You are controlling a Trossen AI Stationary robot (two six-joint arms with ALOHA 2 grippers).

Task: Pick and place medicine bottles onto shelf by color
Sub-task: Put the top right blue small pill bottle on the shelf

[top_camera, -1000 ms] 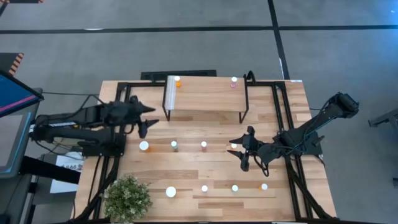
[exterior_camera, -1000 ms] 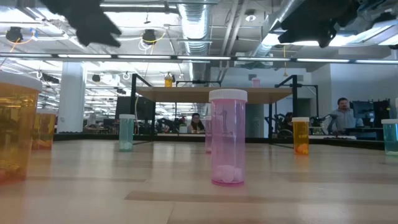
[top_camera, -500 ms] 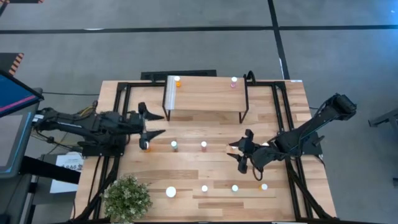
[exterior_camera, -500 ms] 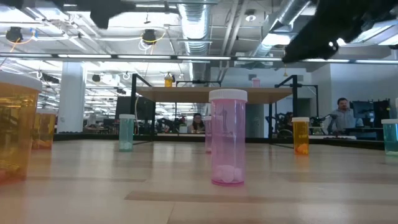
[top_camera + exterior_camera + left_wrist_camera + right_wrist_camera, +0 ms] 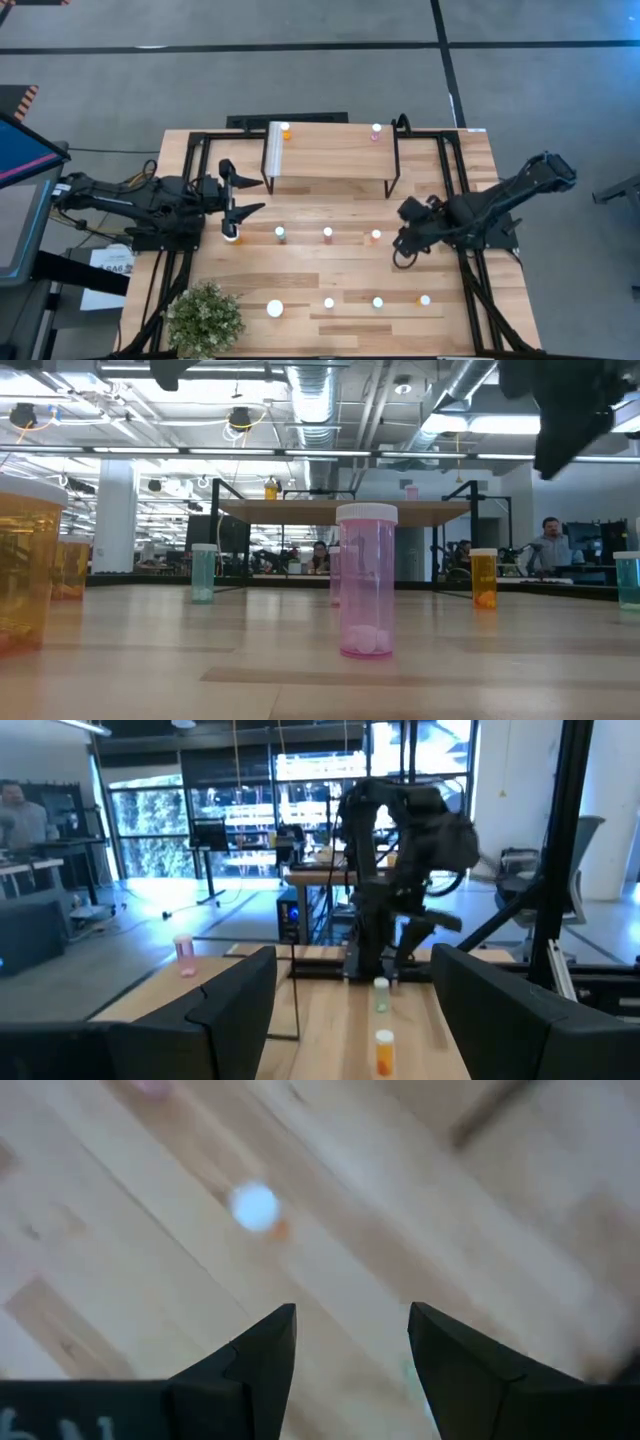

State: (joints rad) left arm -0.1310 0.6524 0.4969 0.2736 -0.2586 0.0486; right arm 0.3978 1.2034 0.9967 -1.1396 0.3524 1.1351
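The shelf (image 5: 330, 158) stands at the table's far middle, with an orange bottle (image 5: 285, 130) and a pink bottle (image 5: 376, 130) upright on its top. More medicine bottles stand on the table: a large orange one (image 5: 231, 236), a green (image 5: 280, 234), a pink (image 5: 328, 234) and an orange one (image 5: 376, 236). My left gripper (image 5: 243, 192) hovers open and level just left of the shelf, above the large orange bottle. My right gripper (image 5: 405, 240) hangs open, pointing down, right of the small orange bottle (image 5: 255, 1207).
A near row holds a large white-capped bottle (image 5: 275, 309), two small ones (image 5: 329, 302) (image 5: 378, 302) and an orange one (image 5: 425, 299). A potted plant (image 5: 205, 318) sits at the near left corner. Black frame rails (image 5: 462, 200) run along both table sides.
My left gripper has tipped up to level and swung a little toward the near edge, staying open. My right gripper has drawn back toward the table's right edge and tipped to point down, uncovering the small orange bottle. No bottle has moved.
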